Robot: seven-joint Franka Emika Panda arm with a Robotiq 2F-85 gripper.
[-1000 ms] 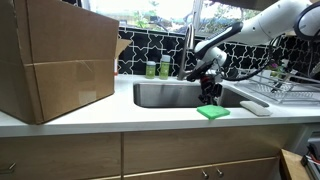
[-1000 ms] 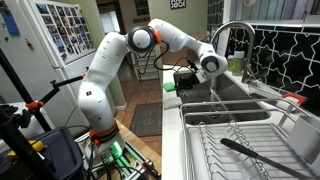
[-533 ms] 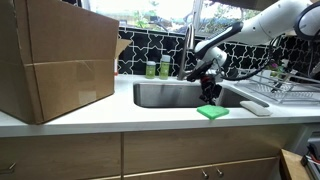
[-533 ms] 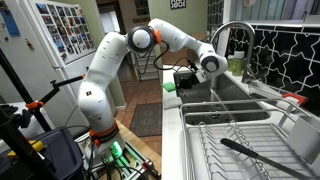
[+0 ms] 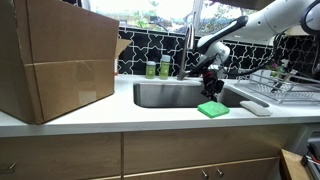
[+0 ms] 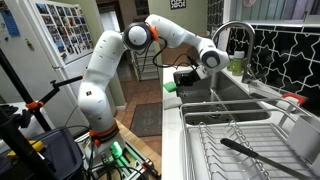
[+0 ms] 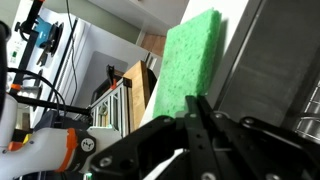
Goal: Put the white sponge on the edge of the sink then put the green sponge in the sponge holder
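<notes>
My gripper [image 5: 210,87] held the green sponge by one edge, fingers pinched together, tilting it up on the sink [image 5: 165,96] edge.

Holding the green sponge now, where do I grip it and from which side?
Come in at a slant from the sink side and pinch the top and bottom faces of the green sponge. It is tilted up by its sink-side edge on the front edge of the sink, a thin slab, with the white sponge apart to one side, so the fingers have room.
</notes>
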